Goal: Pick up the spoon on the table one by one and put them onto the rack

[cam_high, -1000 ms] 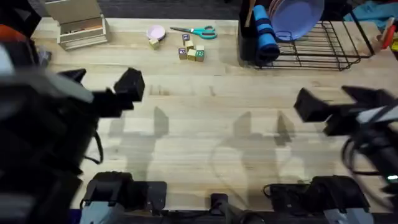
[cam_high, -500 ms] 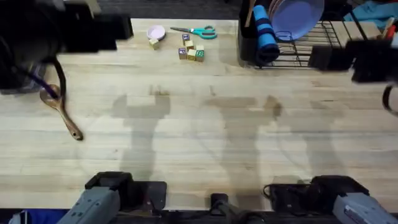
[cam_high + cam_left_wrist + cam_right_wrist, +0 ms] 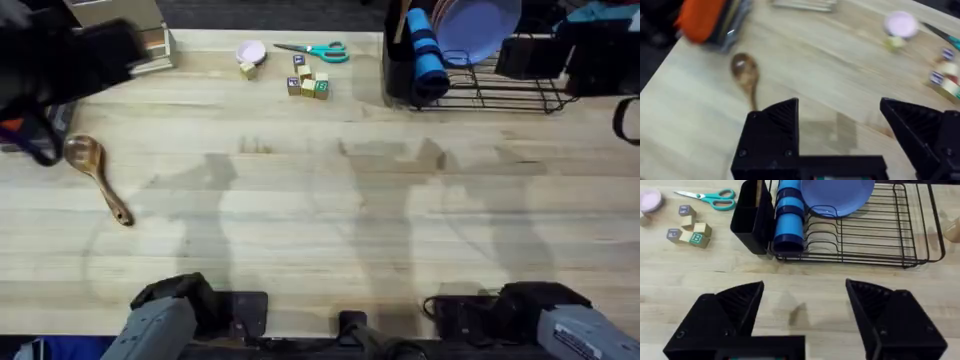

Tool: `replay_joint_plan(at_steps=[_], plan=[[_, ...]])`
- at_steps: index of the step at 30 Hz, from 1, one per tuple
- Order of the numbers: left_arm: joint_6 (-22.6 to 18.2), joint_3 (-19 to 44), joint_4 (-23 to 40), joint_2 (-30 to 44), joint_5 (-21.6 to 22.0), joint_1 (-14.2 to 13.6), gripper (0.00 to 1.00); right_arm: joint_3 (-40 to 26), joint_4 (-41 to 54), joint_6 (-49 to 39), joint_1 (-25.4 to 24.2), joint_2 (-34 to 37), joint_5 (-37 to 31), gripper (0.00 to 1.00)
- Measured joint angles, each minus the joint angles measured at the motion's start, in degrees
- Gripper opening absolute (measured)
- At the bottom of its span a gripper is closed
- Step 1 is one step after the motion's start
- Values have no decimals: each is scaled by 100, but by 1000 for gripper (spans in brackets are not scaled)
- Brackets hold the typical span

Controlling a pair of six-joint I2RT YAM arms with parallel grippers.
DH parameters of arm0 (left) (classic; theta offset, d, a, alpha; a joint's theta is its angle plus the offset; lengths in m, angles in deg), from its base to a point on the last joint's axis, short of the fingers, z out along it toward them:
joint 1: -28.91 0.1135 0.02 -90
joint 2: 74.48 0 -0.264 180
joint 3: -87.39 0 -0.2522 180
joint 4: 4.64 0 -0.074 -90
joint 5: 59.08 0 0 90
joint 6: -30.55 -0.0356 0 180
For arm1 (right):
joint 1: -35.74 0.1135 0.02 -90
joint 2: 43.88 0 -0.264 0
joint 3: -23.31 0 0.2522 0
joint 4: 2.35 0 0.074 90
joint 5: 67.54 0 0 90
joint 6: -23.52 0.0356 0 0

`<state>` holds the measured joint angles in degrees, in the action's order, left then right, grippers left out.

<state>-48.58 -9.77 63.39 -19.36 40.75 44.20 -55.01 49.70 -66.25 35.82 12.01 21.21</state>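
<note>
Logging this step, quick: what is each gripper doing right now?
Left gripper: open, holding nothing.
Right gripper: open, holding nothing.

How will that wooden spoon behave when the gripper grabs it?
The spoon looks like solid wood, so probably stiff and light. Its glossy round bowl may slip or rock; the slim straight handle lying flat on the table seems the steadier grip.

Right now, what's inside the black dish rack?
The rack holds a lilac plate standing in its wires and stacked blue cups lying beside the black utensil caddy. The caddy's inside is hidden, apart from one brown handle sticking out.
</note>
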Motion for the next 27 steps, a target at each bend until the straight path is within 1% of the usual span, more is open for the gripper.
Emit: replay_joint_plan(at_steps=[1, 4, 6, 8, 11, 13, 16, 18, 24, 27], plan=[[43, 0, 40, 38, -9, 241, 991, 0, -18, 0, 0, 1, 0, 993], [128, 2, 63, 198, -71, 832, 991, 0, -81, 0, 0, -1, 0, 993], [162, 2, 62, 339, -167, 1176, 991, 0, -105, 1, 0, 1, 0, 993], [179, 2, 63, 489, -268, 1485, 991, 0, -104, 0, 0, 1, 0, 993], [201, 2, 39, 709, -338, 1876, 993, 0, -101, 2, 0, -1, 0, 993], [204, 2, 17, 846, -366, 2076, 993, 0, -103, 0, 0, 1, 0, 993], [204, 2, 17, 1064, -388, 2289, 993, 0, -101, 0, 0, 1, 0, 993], [206, 2, 17, 1216, -405, 2363, 993, 0, -101, 0, 0, -1, 0, 993], [206, 2, 15, 1644, -405, 2382, 993, 0, -104, 0, 0, -1, 0, 993], [205, 2, 15, 1910, -401, 2437, 993, 0, -104, 0, 0, 1, 0, 993]])
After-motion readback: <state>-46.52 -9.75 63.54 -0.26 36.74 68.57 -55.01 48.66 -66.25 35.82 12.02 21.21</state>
